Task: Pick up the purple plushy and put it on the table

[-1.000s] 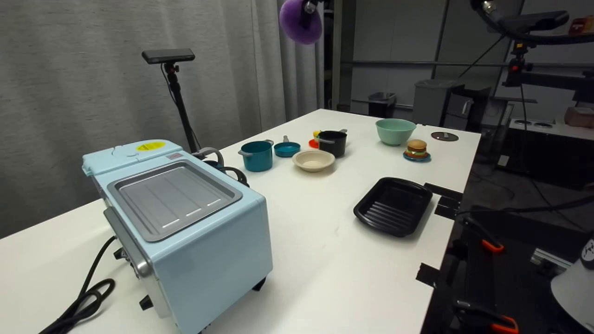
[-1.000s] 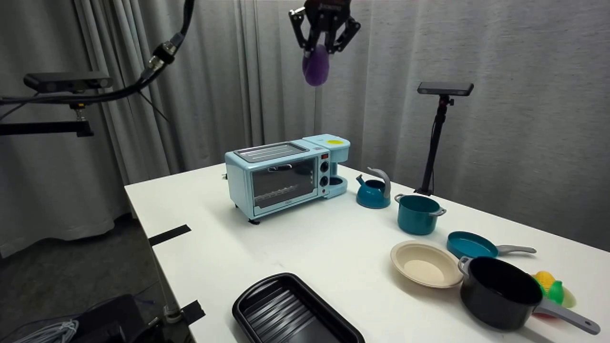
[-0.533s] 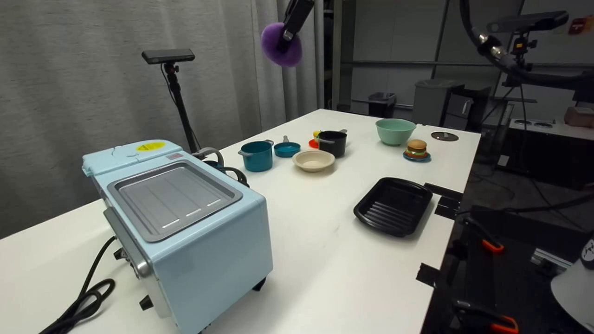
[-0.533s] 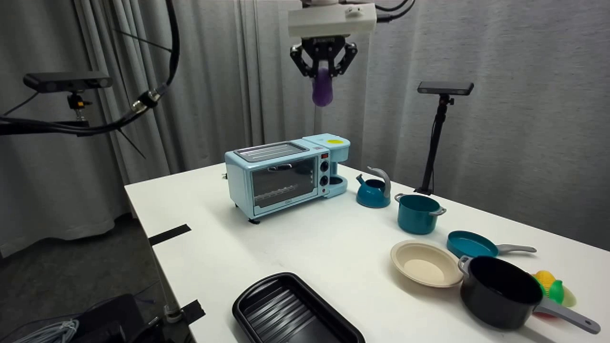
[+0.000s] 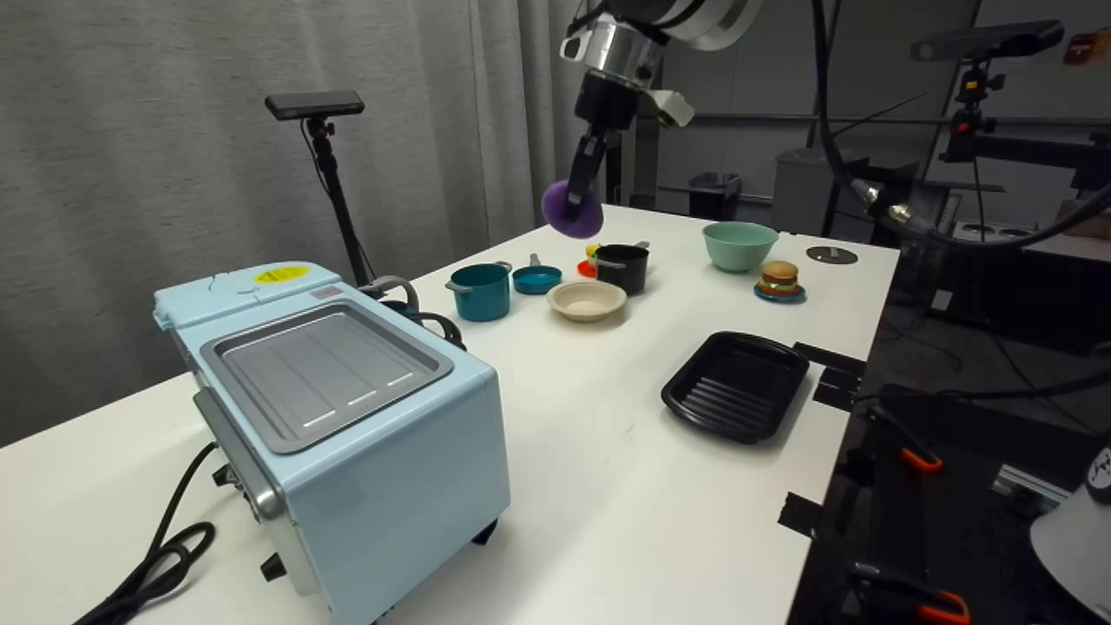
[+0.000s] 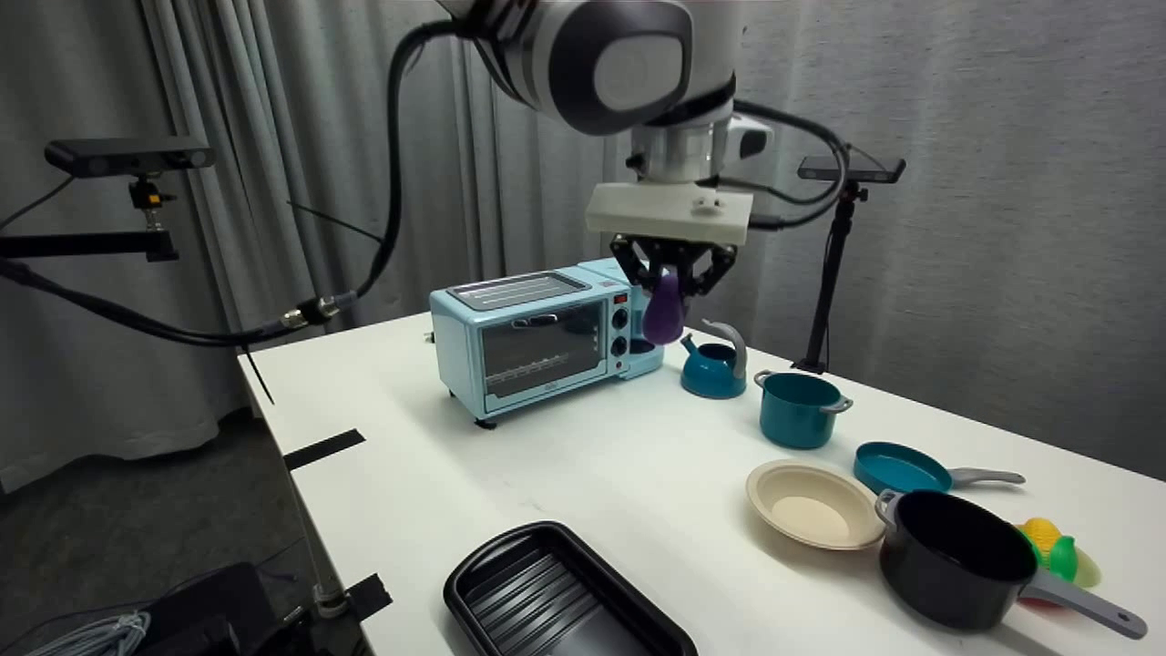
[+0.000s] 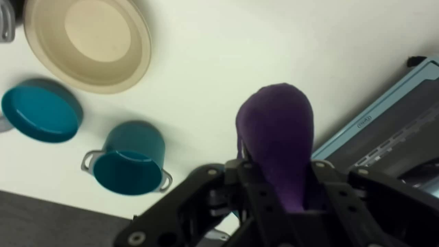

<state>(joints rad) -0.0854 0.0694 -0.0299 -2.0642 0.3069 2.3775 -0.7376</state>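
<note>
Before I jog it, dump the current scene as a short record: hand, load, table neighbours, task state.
hand: shut on the load
load: purple plushy
load_position: in the air above the white table
oven: light blue, standing on the table, teal kettle beside it
tan plate: beside black saucepan; contact unclear
black ridged tray: near a table edge
toy burger: on a small blue plate, near the green bowl
task_state: plushy in grip, not yet set down
</note>
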